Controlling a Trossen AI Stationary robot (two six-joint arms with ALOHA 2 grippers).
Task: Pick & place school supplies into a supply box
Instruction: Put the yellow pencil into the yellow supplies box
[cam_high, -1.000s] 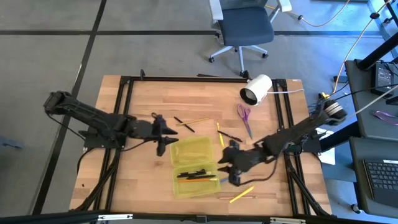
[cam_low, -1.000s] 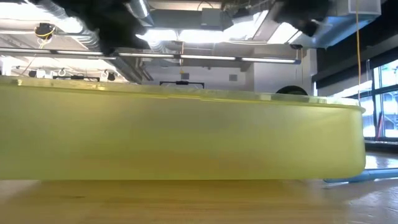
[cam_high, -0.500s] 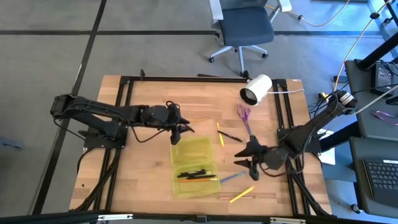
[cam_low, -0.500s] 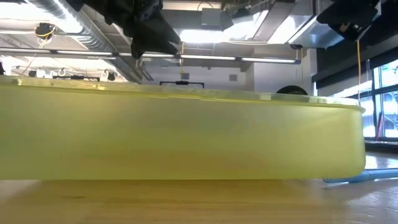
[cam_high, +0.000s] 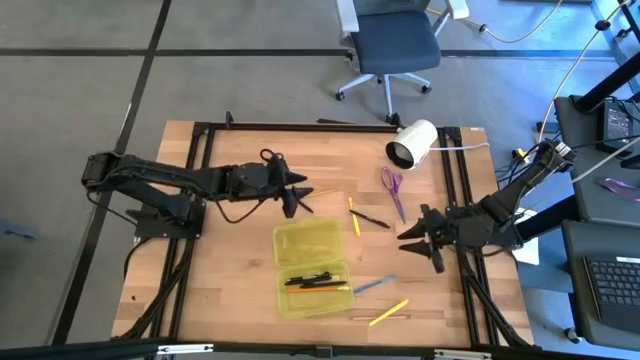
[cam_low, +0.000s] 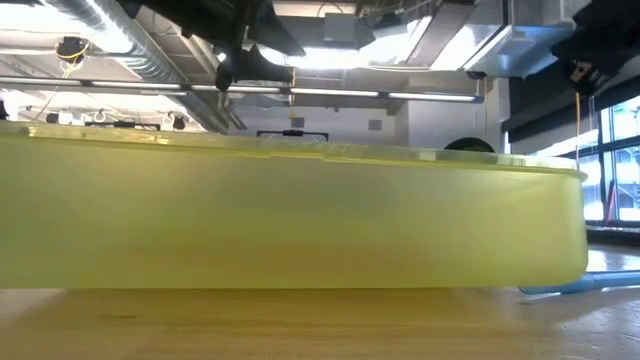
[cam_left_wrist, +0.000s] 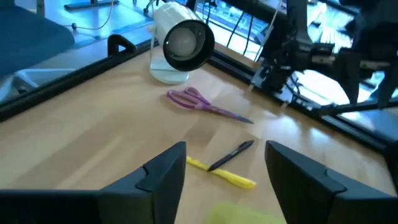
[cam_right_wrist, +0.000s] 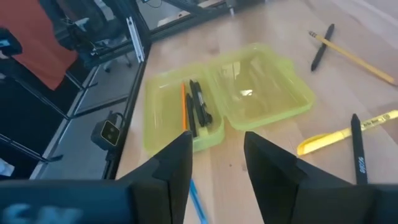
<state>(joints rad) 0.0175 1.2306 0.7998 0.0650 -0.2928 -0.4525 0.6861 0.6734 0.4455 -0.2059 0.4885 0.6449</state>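
The supply box (cam_high: 312, 268) lies open, its lid half (cam_high: 309, 241) toward the far side and its tray (cam_high: 318, 287) holding black and orange pens (cam_right_wrist: 195, 109). Loose on the table are purple scissors (cam_high: 392, 190), a yellow pen (cam_high: 353, 216) crossed by a black pen (cam_high: 371, 219), a black pen (cam_high: 295, 200) with a yellow pencil (cam_high: 321, 193), a blue pen (cam_high: 372, 286) and a yellow pen (cam_high: 388, 312). My left gripper (cam_high: 298, 192) is open above the black pen, beyond the lid's far edge. My right gripper (cam_high: 415, 238) is open to the right of the box.
A white cylinder (cam_high: 412, 143) lies on its side near the far right corner, beyond the scissors. Black rails (cam_high: 197, 180) run along the table's left, far and right sides. In the low view the box wall (cam_low: 300, 215) fills the middle of the picture. An office chair (cam_high: 392, 45) stands beyond the table.
My left gripper has moved from beside the lid's left edge toward the far side and the right, ending over the black pen. My right gripper has drawn back from the tray's right edge toward the table's right edge.
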